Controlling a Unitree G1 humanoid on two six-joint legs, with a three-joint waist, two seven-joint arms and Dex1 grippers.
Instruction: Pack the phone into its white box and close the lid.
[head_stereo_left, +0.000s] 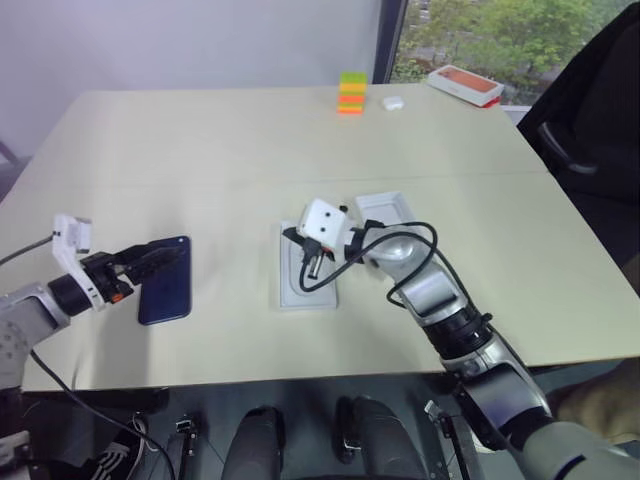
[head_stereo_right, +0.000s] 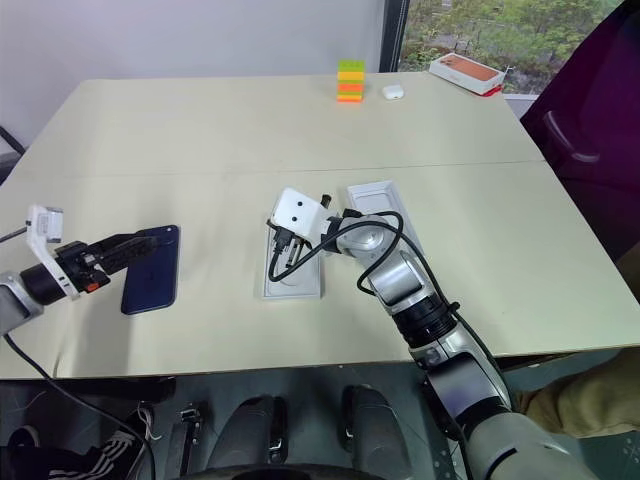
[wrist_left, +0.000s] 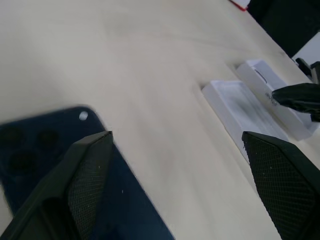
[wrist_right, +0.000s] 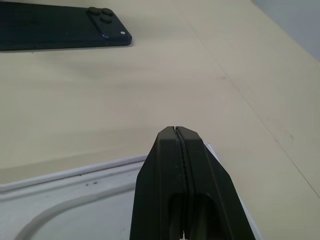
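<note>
The dark navy phone (head_stereo_left: 165, 282) lies flat, back up, on the left of the table, its camera cluster (wrist_right: 102, 13) at one corner. My left gripper (head_stereo_left: 170, 255) hovers low over it, open, one finger (wrist_left: 92, 170) above the phone's back and nothing held. My right gripper (head_stereo_left: 311, 272) is shut and empty, its tip (wrist_right: 175, 131) just above a white insert with an oval recess (head_stereo_left: 292, 285) at the table's middle. Behind my right arm a white rectangular shell, apparently the lid (head_stereo_left: 385, 208), lies open side up, partly covered. The white box is partly hidden.
At the far edge stand a stack of coloured blocks (head_stereo_left: 351, 92), a small white case (head_stereo_left: 391, 102) and an orange-topped box (head_stereo_left: 465, 84). A black chair (head_stereo_left: 590, 130) is at the right. The tan table (head_stereo_left: 200, 160) stretches bare between the phone and the far things.
</note>
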